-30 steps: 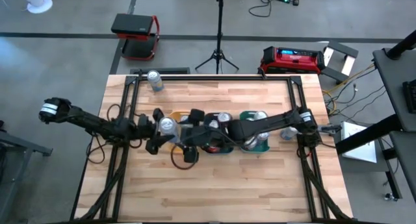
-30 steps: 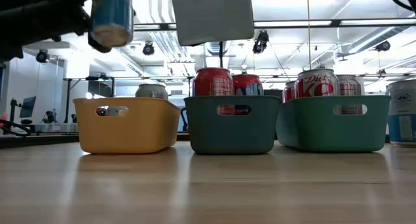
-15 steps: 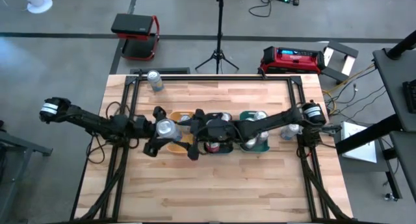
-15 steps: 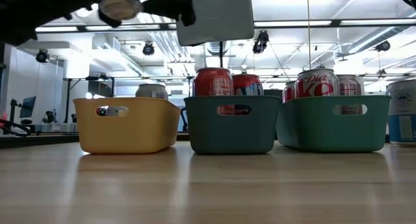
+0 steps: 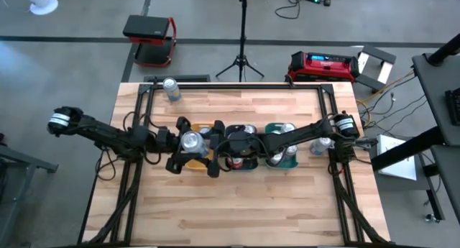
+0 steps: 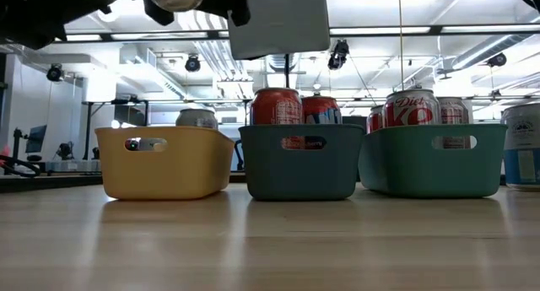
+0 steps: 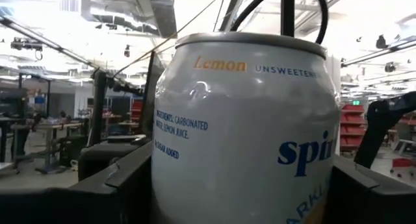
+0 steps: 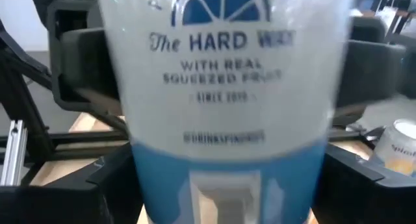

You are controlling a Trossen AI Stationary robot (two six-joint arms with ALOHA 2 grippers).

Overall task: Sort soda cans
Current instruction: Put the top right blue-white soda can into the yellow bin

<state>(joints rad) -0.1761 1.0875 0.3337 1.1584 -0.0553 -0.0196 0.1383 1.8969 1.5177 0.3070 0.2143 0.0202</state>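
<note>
The left hand (image 5: 188,142) is clamped on a white can (image 7: 244,130), held high over the yellow bin (image 6: 164,160) on the wooden surface (image 5: 237,205). The right hand (image 5: 215,149) sits just beside it, over the teal bin (image 6: 299,163); its fingers are apart, around the same can. Red cans (image 6: 276,107) stand in the teal bin, more in the green bin (image 6: 434,160), and one lone can (image 5: 171,88) near the surface's far edge

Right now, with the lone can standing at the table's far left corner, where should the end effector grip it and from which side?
I'd grip the lone can across its round body at mid-height, coming from the table's middle. It stands upright, apart from the trays, with the frame rail close behind it. The left end effector is nearest but holds a white can.
</note>
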